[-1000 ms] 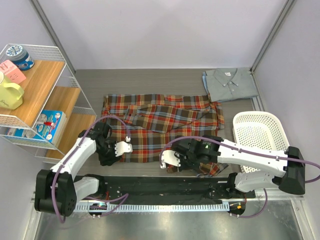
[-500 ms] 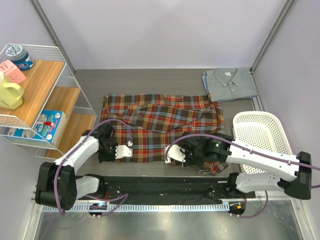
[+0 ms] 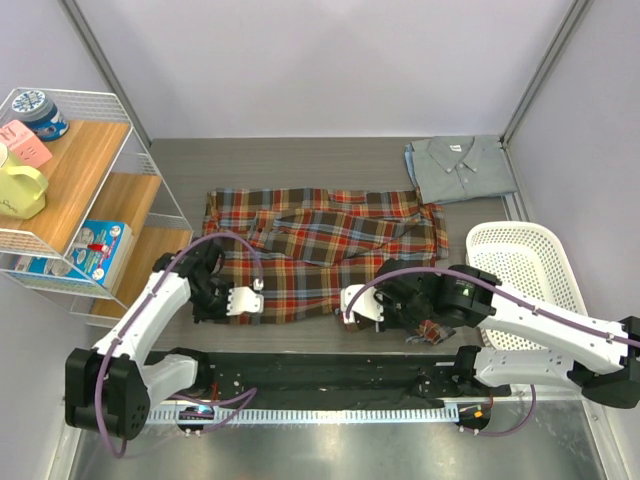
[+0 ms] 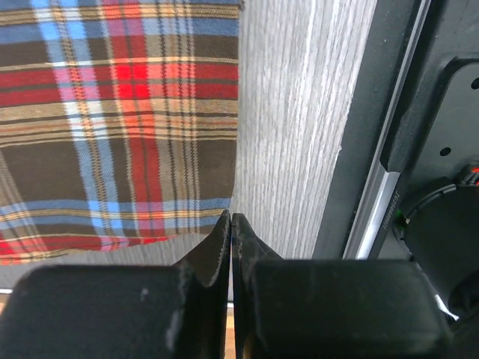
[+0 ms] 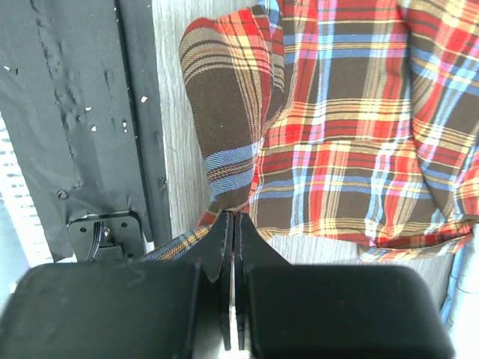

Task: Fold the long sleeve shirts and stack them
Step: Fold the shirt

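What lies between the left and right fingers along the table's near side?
The near hem of the plaid shirt fills that stretch, left fingers to right fingers, in the top view.

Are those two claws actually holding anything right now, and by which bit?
Both hold the plaid shirt: left jaws shut on its near hem, right jaws on a bunched fold along that edge.

Plaid flannel shirt (image 3: 320, 250): woven cloth, soft, matt. Table (image 3: 300, 165): finished in matt grey wood-grain. Basket (image 3: 519, 229): white plastic mesh. Shelf boards (image 3: 85, 170): smooth wood.
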Controlling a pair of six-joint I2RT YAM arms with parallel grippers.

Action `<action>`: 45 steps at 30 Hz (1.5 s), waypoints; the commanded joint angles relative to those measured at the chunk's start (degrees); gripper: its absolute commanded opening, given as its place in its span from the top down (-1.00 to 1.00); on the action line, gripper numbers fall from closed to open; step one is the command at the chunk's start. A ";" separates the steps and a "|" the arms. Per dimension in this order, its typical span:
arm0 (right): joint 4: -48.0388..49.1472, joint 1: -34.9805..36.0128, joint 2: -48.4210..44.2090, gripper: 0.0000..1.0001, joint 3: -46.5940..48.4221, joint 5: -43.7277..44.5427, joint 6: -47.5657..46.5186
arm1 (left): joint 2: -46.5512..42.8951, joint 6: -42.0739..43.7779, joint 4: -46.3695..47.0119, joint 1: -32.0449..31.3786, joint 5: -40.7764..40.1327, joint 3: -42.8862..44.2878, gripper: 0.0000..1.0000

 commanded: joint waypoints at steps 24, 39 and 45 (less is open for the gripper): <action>-2.99 -0.21 -2.47 0.98 4.41 -0.75 0.30 | 3.78 3.42 7.08 -2.40 -3.79 -3.81 1.00; -9.08 -1.95 -1.33 0.98 13.83 6.45 -17.50 | 6.39 -0.35 -7.45 1.46 1.57 15.36 1.00; -5.74 -19.40 3.66 0.97 17.24 1.03 -34.64 | 16.94 -4.48 -5.26 2.17 1.67 26.87 1.00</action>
